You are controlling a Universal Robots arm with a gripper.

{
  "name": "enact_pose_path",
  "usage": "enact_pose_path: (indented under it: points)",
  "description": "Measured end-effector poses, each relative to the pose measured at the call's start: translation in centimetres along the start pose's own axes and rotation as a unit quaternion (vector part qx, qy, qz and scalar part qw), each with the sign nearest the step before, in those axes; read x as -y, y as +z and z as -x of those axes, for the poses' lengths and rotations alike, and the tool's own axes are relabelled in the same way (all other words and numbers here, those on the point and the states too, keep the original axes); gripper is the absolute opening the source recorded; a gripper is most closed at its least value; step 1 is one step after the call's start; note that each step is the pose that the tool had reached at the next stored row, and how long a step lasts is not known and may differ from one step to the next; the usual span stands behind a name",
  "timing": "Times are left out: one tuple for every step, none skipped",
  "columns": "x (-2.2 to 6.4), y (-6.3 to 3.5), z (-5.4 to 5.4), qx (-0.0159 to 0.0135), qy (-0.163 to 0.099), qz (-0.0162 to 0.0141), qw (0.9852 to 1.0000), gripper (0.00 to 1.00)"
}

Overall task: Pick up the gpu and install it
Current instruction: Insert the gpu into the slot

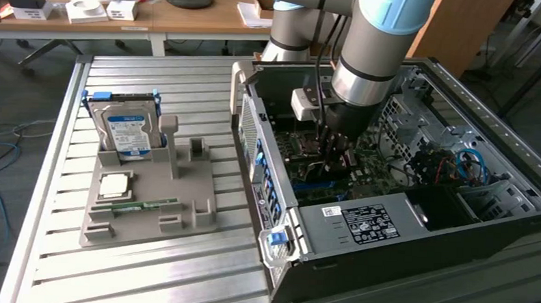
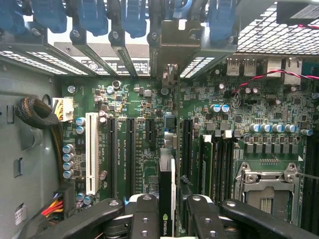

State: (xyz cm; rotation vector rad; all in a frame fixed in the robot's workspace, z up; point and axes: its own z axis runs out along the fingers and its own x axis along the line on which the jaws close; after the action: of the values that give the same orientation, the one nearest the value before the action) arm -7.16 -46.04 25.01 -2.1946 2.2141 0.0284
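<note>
Inside the computer case (image 1: 412,267), the tool (image 2: 171,208), half-closed on the gpu (image 2: 167,179), should seat it squarely, edge aligned with the motherboard (image 2: 144,99).

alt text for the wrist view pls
The gripper holds the gpu edge-on between its fingers, low over the green motherboard inside the computer case, in line with its black expansion slots. A white slot and the CPU socket lie to either side.
</note>
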Motion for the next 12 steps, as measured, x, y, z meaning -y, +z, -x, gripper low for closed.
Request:
enact_pose_path:
  points:
    - [0.0, 0.0, 0.0, 0.0, 0.0, 0.0, 1.0, 0.26]
    - [0.0, 0.0, 0.0, 0.0, 0.0, 0.0, 1.0, 0.26]
    - [0.0, 0.0, 0.0, 0.0, 0.0, 0.0, 1.0, 0.26]
    - [0.0, 0.0, 0.0, 0.0, 0.0, 0.0, 1.0, 0.26]
    - [0.0, 0.0, 0.0, 0.0, 0.0, 0.0, 1.0, 0.26]
    - [0.0, 0.0, 0.0, 0.0, 0.0, 0.0, 1.0, 0.26]
    - [0.0, 0.0, 0.0, 0.0, 0.0, 0.0, 1.0, 0.26]
    - [0.0, 0.0, 0.0, 0.0, 0.0, 0.0, 1.0, 0.26]
    - [0.0, 0.02, 0.0, 0.0, 0.0, 0.0, 1.0, 0.26]
    - [0.0, 0.05, -0.01, -0.0001, 0.0, 0.0001, 1.0, 0.26]
    - [0.0, 0.06, -0.01, -0.0001, 0.0, 0.0001, 1.0, 0.26]
    - [-0.01, 0.08, -0.01, 0.0, 0.0, 0.0001, 1.0, 0.26]
